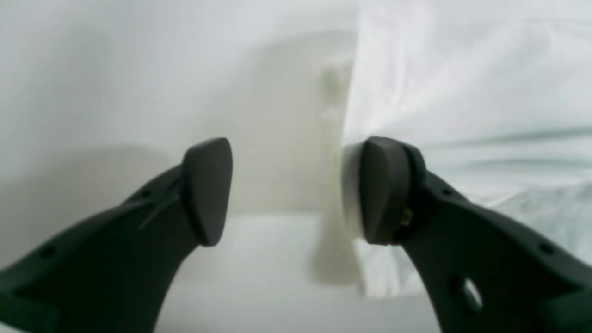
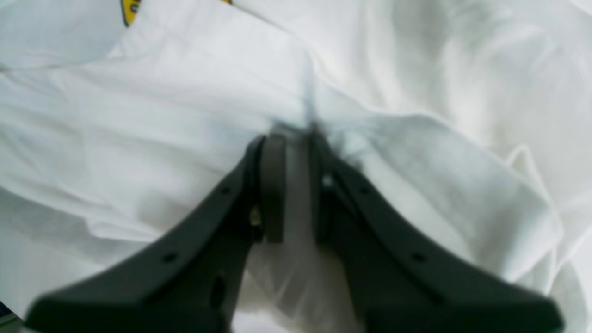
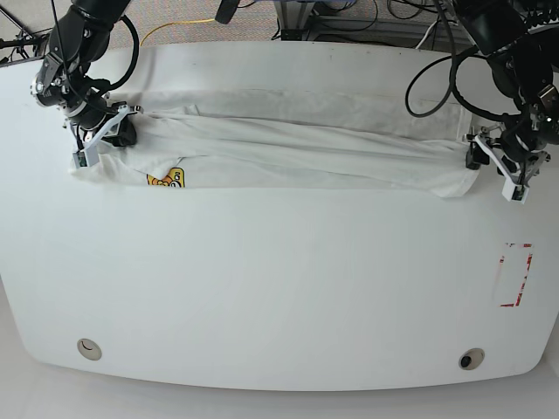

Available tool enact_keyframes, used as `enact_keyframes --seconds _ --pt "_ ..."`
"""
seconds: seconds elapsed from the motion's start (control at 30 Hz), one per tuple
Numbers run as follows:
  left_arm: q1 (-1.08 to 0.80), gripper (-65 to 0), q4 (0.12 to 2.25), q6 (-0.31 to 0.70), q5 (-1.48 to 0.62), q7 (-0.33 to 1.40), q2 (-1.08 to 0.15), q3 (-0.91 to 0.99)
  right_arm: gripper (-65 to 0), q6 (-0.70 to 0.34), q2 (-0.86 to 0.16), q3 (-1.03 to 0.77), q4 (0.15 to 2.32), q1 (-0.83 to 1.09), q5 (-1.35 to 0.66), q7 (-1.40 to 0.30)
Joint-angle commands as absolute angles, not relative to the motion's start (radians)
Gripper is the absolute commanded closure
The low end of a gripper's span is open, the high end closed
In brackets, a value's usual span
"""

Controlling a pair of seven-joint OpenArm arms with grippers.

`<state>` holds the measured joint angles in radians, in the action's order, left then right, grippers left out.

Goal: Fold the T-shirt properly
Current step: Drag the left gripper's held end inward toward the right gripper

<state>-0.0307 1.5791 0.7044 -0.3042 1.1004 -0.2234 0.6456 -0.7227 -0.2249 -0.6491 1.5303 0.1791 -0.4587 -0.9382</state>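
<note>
2 grippers (fingers point(image 2: 273, 185)), 1 T-shirt point(image 3: 288, 148)

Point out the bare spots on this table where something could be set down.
Free: the wide table front, from the T-shirt's near edge to the table's near rim. Narrower: the far strip behind the shirt. Crowded: both shirt ends, at the right gripper and the left gripper.

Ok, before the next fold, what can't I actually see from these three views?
- Robot print on the large white cotton T-shirt: base view shows only a yellow-orange corner; folded cloth covers the rest.
- Left hand: open in the left wrist view, one pad against the cloth edge; blur hides how much cloth lies between the pads.
- Right hand: shut on a cloth pleat in the right wrist view; which part of the shirt is unclear.
- Red marking on the table: too small to read.
</note>
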Motion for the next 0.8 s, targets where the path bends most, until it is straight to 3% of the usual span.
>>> enact_keyframes --seconds 0.0,0.77 --pt "-0.03 -39.2 1.564 0.698 -0.346 1.109 -0.242 0.674 -9.2 -0.698 -0.242 -0.657 1.537 0.182 -0.41 -0.963" --pt "-0.151 -39.0 1.409 0.698 -0.78 1.115 -0.334 0.644 -9.0 -0.698 -0.24 -0.654 1.538 0.18 -0.41 -0.963"
